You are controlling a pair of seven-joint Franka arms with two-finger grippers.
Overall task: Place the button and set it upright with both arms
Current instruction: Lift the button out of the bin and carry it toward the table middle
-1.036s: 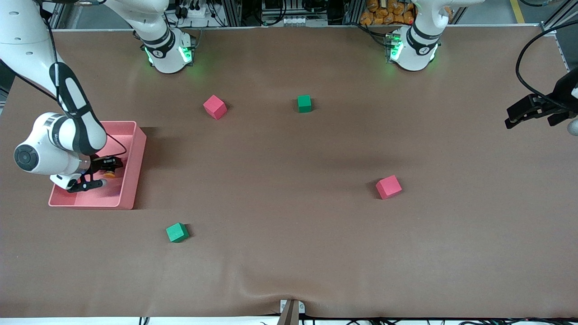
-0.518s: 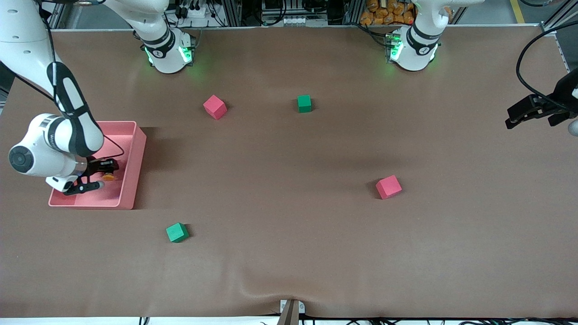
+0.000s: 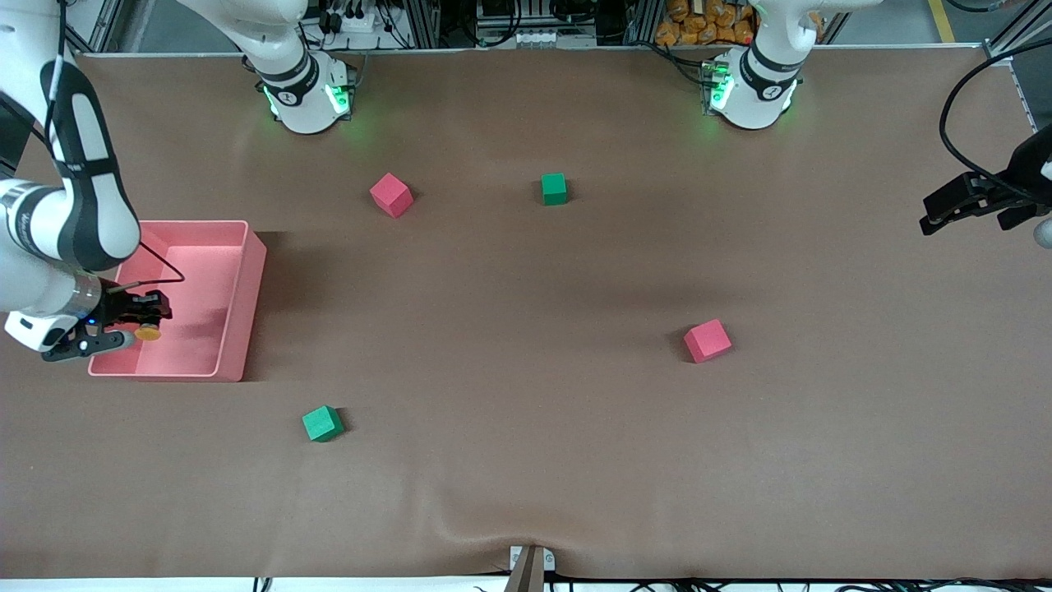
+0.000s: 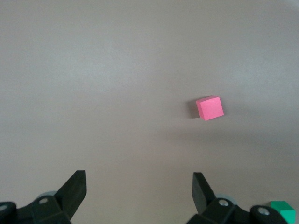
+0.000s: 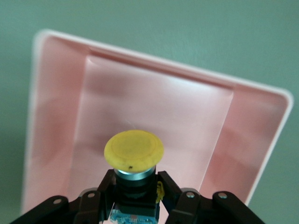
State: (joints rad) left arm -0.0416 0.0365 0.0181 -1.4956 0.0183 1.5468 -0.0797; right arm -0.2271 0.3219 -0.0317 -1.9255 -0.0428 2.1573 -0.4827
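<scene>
Right hand (image 3: 136, 322), frame left, pinches the button (image 3: 149, 332) above the pink tray (image 3: 234, 316). Left hand (image 3: 970, 204), frame right, waits spread over the worktop (image 3: 526, 460).

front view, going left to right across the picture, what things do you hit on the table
right claw holding the button → pink tray → green cube → red cube → green cube → red cube → left claw

Brown table (image 3: 526, 493) carries pink tray (image 3: 242, 304) and four foam cubes (image 3: 707, 340).
</scene>
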